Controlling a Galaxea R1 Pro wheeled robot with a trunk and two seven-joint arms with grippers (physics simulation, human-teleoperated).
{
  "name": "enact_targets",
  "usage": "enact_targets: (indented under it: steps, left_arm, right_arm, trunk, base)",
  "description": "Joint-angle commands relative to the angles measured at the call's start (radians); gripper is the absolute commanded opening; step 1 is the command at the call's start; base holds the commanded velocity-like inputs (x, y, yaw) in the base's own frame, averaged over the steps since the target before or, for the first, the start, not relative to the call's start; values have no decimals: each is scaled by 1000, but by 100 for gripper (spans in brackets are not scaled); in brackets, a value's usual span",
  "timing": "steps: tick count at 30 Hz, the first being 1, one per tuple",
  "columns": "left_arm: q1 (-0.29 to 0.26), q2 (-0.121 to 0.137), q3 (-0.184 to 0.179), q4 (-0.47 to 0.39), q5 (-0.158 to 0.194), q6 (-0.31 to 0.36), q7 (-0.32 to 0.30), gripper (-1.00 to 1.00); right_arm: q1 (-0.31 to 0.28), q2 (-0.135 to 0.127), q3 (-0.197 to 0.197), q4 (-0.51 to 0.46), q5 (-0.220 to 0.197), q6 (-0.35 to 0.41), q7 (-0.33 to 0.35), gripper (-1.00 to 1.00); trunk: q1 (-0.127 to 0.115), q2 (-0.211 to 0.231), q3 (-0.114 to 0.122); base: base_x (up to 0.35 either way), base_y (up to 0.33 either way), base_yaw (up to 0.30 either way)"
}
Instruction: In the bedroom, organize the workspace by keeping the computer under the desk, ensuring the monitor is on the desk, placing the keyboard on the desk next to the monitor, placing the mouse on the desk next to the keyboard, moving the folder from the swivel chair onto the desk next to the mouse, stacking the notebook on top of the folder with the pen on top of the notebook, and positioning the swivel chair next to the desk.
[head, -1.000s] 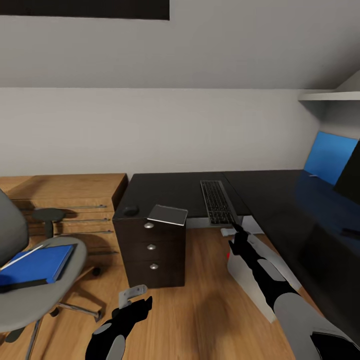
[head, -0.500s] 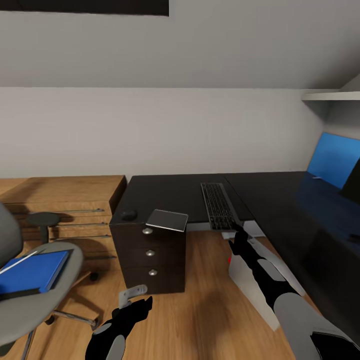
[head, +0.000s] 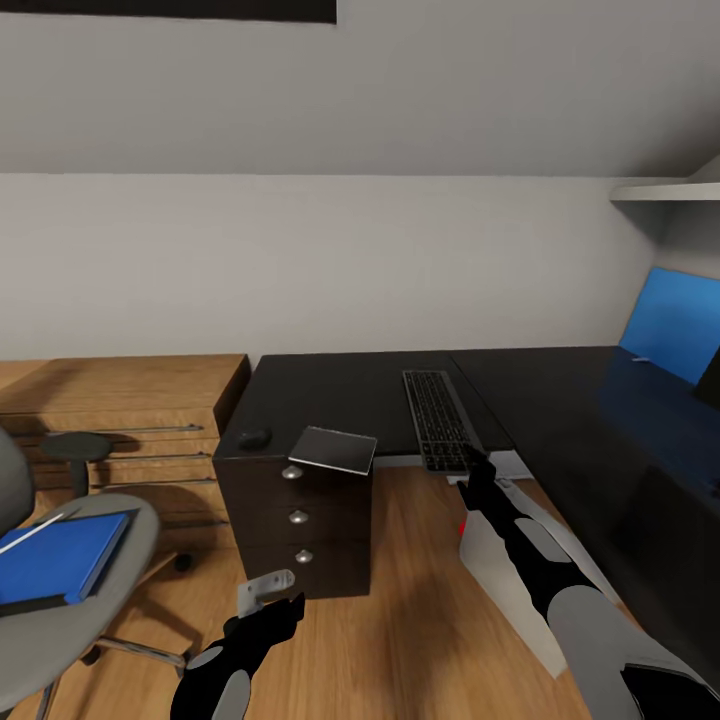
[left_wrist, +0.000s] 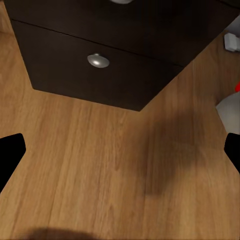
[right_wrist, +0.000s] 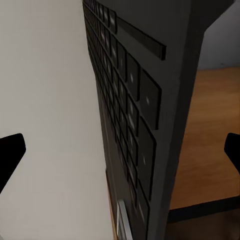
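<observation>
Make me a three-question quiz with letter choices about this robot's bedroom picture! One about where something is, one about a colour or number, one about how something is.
1. Where does the flat bright blue folder lie?
A. on the grey swivel chair
B. on the glossy black desk
C. on the floor

2. How many round silver knobs show on the dark drawer unit?
A. one
B. three
C. five

3. How does the slim dark-keyed keyboard sit?
A. hanging past the desk edge
B. upright
C. on the chair

Answers: 1 A, it rests on the seat; 2 B, three in a column; 3 A, its near end overhangs.
</observation>
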Motion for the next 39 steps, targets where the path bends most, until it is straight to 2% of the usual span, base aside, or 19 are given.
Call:
enact_targets:
  steps: [1,39]
  left_arm:
    - [-1,0,-1,-1,11,2,10,100]
    - [-1,0,-2,-1,11,2,10,100]
  right_arm:
    - [-1,0,-5,1,-7,8,2,100]
    - [-1,0,-5,1,-4,-3,-1,100]
  trunk:
    - [0,0,-1]
    - [0,0,-1]
  base:
    - [39,0,0]
    - [27,0,0]
